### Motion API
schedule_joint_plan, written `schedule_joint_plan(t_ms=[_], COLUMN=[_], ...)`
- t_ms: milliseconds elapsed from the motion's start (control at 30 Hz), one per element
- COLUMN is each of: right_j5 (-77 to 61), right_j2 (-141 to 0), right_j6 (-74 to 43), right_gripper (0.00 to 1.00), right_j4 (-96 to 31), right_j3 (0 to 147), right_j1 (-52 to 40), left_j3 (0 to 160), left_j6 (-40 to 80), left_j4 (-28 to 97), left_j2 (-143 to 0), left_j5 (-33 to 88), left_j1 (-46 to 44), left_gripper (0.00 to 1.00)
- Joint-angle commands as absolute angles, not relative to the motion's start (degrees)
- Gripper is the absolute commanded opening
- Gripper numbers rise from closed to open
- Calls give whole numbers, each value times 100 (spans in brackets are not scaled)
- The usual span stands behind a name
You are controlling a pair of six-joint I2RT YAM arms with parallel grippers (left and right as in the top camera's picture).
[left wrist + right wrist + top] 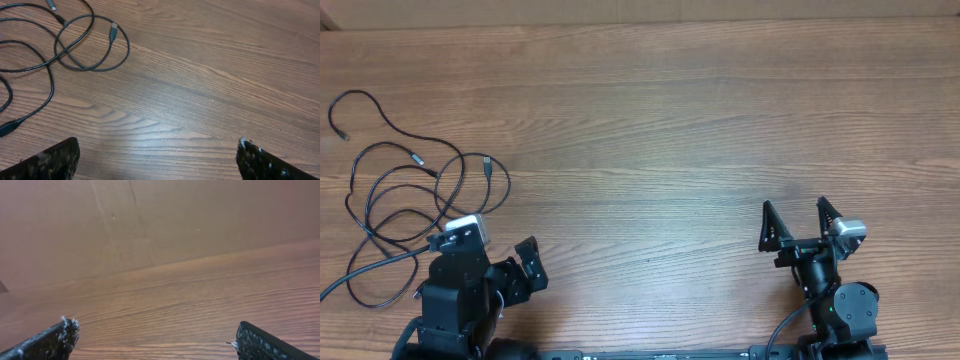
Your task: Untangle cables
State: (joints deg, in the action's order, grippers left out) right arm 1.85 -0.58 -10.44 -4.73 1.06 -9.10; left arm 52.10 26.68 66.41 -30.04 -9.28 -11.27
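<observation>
I have both grippers spread wide and holding nothing. The left gripper (157, 162) shows only bare wood-grain tabletop (670, 120) between its dark finger pads, and the right gripper (795, 215) hangs open over an empty stretch of the same surface.

The thin black cables (438, 180) lie in loose overlapping loops on the table, ahead of the left jaws and off to their left. They are near those jaws but not between them, and nothing touches them. From the right jaws they are well apart, across the whole table. In the left wrist view the closest piece is a strand ending in a dark plug (114, 31), forward and left of the left finger.

I expect these cords to be light, limp and a little slippery on the wood. A pull on one strand will likely drag its neighbours instead of freeing it. They lie so flat that I would need to bring the fingers right down onto the surface to pinch one. I would take hold just behind the silver-tipped plug, where the cord is stiffest and no other strand crosses it.
</observation>
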Motion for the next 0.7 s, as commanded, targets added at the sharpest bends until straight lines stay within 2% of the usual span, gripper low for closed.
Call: schedule_joint_plan(t_ms=[0,367,500,667], right_j5=[338,73,-16,-12], right_j2=[-12,-12,-12,-12], right_j6=[-882,-838,-121,-115], right_gripper=[100,100,100,100], right_j4=[-449,-471,-482,-482], right_j3=[45,45,45,45], right_j1=[-937,-937,-939,-939], left_j3=[5183,5183,5183,5183], left_j6=[2703,2703,2703,2703], left_j4=[6641,6641,6641,6641], left_j2=[-3000,-3000,-3000,-3000], left_j5=[-1004,-1004,-1004,-1004], left_j1=[-1155,-1155,-1155,-1155], left_gripper=[99,99,99,100])
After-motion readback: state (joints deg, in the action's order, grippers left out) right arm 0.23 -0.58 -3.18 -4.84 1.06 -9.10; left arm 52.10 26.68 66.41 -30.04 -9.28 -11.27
